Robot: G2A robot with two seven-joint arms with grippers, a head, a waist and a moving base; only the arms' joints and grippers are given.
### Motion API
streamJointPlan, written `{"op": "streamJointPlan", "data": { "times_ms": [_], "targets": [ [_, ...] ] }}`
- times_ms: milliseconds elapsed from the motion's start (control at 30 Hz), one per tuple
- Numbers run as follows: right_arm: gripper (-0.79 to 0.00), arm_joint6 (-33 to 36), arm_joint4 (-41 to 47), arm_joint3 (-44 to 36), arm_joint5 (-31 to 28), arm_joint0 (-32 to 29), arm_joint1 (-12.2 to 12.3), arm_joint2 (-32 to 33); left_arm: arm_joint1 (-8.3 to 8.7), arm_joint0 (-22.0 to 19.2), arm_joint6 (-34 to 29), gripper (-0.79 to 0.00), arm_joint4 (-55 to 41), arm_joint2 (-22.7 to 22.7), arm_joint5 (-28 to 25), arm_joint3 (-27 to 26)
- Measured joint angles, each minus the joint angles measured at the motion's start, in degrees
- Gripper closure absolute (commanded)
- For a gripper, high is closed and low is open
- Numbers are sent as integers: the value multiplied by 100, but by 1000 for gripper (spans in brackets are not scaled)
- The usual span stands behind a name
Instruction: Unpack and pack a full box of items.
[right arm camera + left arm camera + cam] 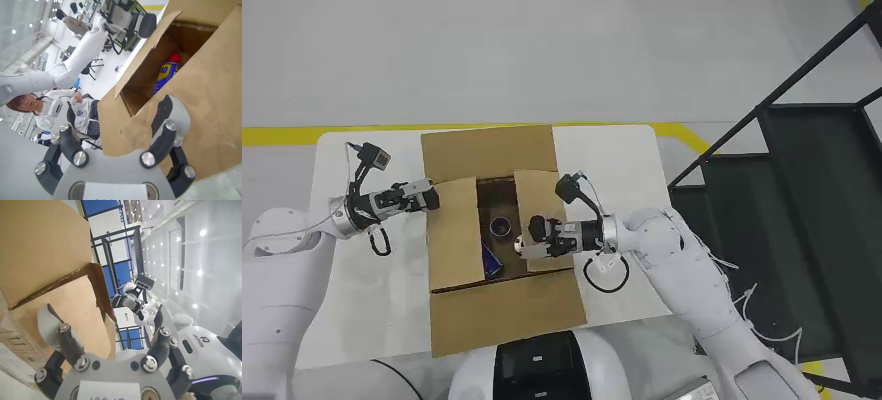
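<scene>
A brown cardboard box [457, 255] stands open in the middle of the white table [617, 160], its flaps spread. Inside it lies a blue and yellow spray can [167, 73] with a red cap, also seen from above as the can [494, 255]. My left gripper [432, 195] is at the box's left flap; in its wrist view the left gripper [105, 321] is open, with the flap [79, 306] beside one finger. My right gripper [534, 243] is at the right flap over the opening. It is open, and the flap's edge [121, 132] runs between its fingers.
A black metal stair frame [802, 200] stands just off the table's right side. A yellow floor line [302, 133] runs behind the table. Bare table shows to the left and right of the box.
</scene>
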Motion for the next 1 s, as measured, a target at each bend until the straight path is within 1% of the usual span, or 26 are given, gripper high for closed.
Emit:
{"op": "streamJointPlan", "data": {
  "times_ms": [67,267,467,633,733,800,867,1000],
  "targets": [
    [-785,-5,-264,82,242,154,-8,-139,16,-14,-26,-785,153,4,-29,0],
    [-785,106,-767,-30,794,292,27,-252,60,-50,-100,-785,419,-24,-95,-44],
    [-785,324,-970,-151,1161,337,85,-236,93,-9,-84,-785,592,-20,-95,-190],
    [-785,440,-910,-314,1145,369,121,-231,106,45,36,-785,692,4,-108,-302],
    [-785,479,-578,-514,823,304,158,-116,122,73,129,-785,918,22,-105,-386],
    [-785,639,-354,-692,583,210,218,74,120,107,52,-785,639,6,-49,-466],
    [-785,929,-261,-919,526,47,308,355,131,128,-105,-785,137,-111,34,-529],
    [-785,1458,-312,-1430,816,-491,499,1037,169,220,-371,-785,-877,-462,217,-636]
  ]
}}
